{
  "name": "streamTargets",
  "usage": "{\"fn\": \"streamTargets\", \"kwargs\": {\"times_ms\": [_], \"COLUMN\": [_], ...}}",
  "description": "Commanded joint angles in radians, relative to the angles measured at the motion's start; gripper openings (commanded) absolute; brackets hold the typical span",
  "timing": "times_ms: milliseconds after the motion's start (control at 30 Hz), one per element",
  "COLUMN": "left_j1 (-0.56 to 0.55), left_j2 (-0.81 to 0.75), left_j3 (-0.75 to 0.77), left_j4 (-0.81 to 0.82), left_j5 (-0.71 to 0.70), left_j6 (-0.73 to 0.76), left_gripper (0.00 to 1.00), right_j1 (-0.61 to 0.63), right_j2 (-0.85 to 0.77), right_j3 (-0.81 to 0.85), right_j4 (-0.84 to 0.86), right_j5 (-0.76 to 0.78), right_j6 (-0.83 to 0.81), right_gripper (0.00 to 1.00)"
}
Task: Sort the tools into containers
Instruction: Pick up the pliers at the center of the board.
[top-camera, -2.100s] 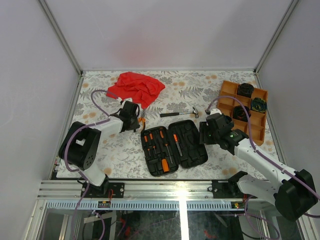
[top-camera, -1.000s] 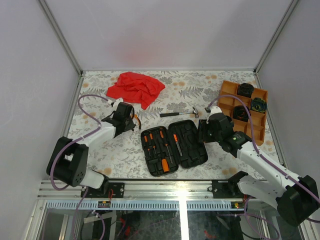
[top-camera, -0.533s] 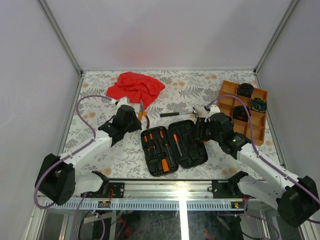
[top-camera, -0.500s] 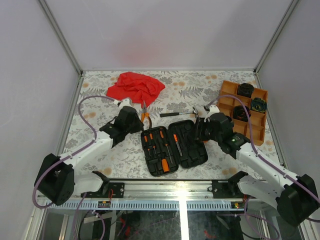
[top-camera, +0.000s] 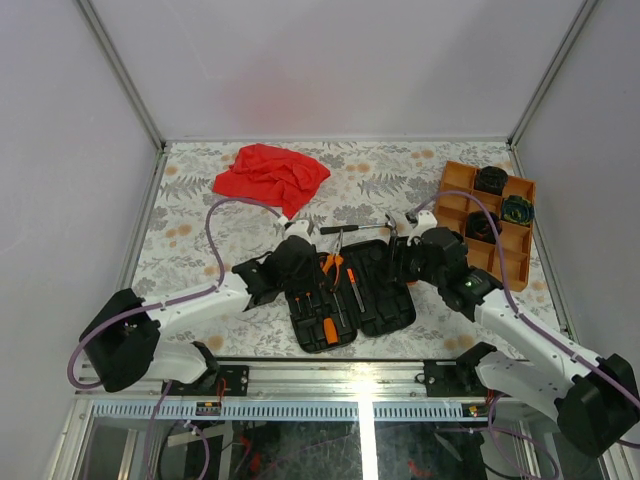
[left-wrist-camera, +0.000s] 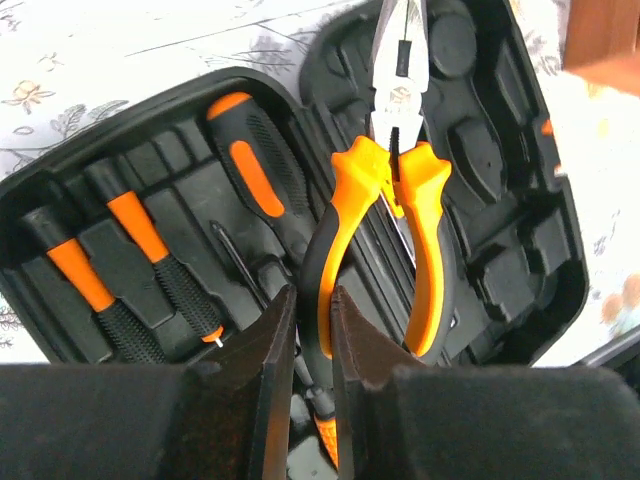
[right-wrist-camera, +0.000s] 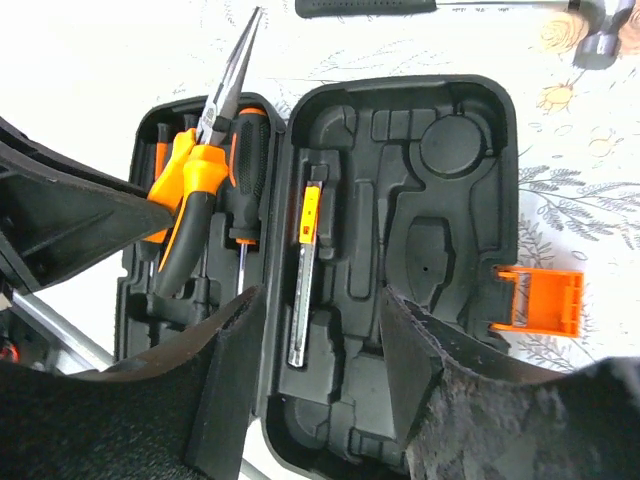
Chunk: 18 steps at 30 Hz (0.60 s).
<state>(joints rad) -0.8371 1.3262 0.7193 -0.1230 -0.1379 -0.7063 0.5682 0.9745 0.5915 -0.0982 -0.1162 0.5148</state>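
At the far left of the flowered table (top-camera: 180, 200) lies a crumpled red cloth (top-camera: 272, 176). Nearer me, the left claw (left-wrist-camera: 308, 305) is pinched tight on one grip of the orange-handled pliers (left-wrist-camera: 372, 175). It holds them over the open black ribbed plastic tool case (left-wrist-camera: 500, 210), steel nose pointing away from the arm. A small black mark sits on the steel just above the pivot, too small to read. Below the pliers, orange-and-black screwdrivers (left-wrist-camera: 250, 165) lie in the case's left half, their near ends hidden behind the claw's fingers. Whether the pliers touch the case I cannot tell. The right claw (right-wrist-camera: 320, 350) hangs over the case's right half, fingers well apart, gripping nothing. An orange latch (right-wrist-camera: 540, 300) juts from the case's right edge. Beyond the case lies the black-handled steel hammer (top-camera: 358, 229), cut off in the right wrist view. Far right, the orange tray with square compartments (top-camera: 522, 262) holds three dark coiled bundles (top-camera: 491, 180), among them one greenish bundle (top-camera: 517, 210).
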Motion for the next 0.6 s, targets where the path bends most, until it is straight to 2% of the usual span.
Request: {"fn": "streamTargets", "kwargs": {"times_ms": [0, 167, 267, 433, 567], "left_j1": [-0.047, -0.054, -0.054, -0.060, -0.068], "left_j2": [-0.035, -0.040, -0.020, -0.023, -0.080], "left_j3": [0.060, 0.077, 0.107, 0.134, 0.108], "left_j4": [0.114, 0.130, 0.125, 0.127, 0.150], "left_j5": [-0.009, -0.068, -0.082, 0.041, 0.155], "left_j6": [0.164, 0.281, 0.352, 0.515, 0.666], "left_gripper": [0.00, 0.00, 0.00, 0.00, 0.00], "right_j1": [0.007, 0.007, 0.007, 0.007, 0.007], "right_j2": [-0.072, -0.143, -0.191, -0.286, -0.324], "right_j3": [0.055, 0.068, 0.048, -0.014, -0.030], "right_j4": [-0.030, -0.003, 0.067, 0.187, 0.188], "right_j5": [0.029, 0.062, 0.061, -0.130, -0.353], "right_j6": [-0.163, -0.221, -0.300, -0.542, -0.711], "right_gripper": [0.57, 0.57, 0.55, 0.51, 0.51]}}
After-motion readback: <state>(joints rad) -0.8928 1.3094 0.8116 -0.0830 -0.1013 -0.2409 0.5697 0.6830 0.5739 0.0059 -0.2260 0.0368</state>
